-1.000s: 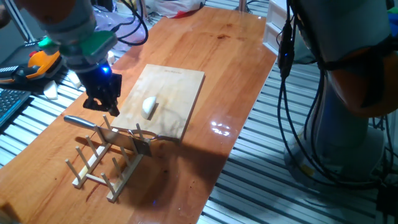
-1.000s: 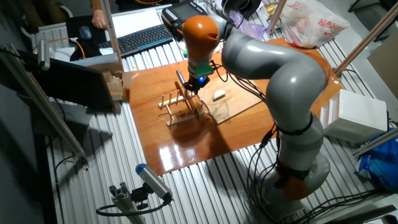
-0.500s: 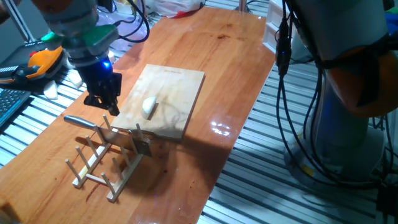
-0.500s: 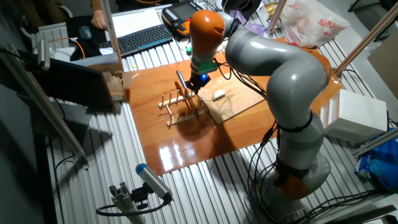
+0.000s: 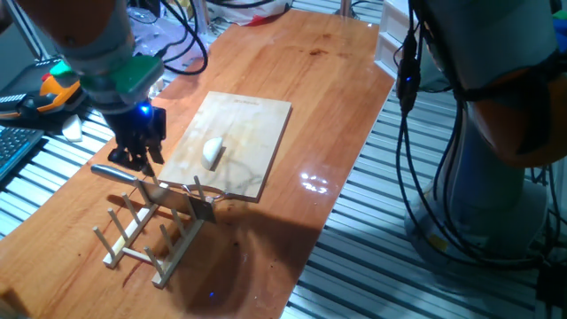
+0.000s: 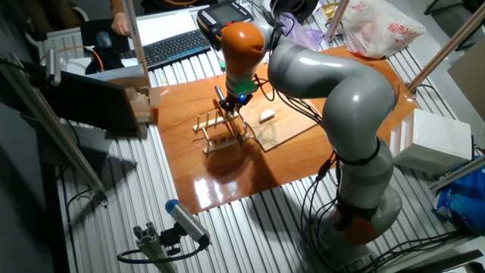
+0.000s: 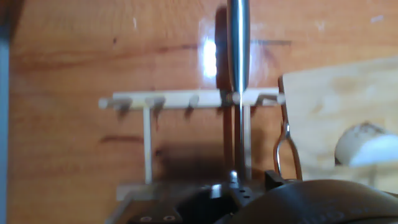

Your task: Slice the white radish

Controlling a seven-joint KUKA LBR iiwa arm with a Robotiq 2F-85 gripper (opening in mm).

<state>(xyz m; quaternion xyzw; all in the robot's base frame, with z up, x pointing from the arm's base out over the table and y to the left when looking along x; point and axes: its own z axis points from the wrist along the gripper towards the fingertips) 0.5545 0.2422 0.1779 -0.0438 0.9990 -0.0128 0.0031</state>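
The white radish lies alone on the wooden cutting board. A steel knife rests across a wooden peg rack just in front of the board. My gripper hovers directly over the knife's handle, to the left of the radish. Its fingers look spread apart with nothing between them. In the hand view dark parts of the gripper show along the bottom edge; the knife runs straight down the middle.
The table's right edge drops off to metal slats. An orange pendant and a keyboard lie beyond the left side. A plastic bag sits at the far end. My arm's base stands beside the table.
My gripper has barely moved and still sits over the knife handle. The radish, board, knife and rack have not moved.
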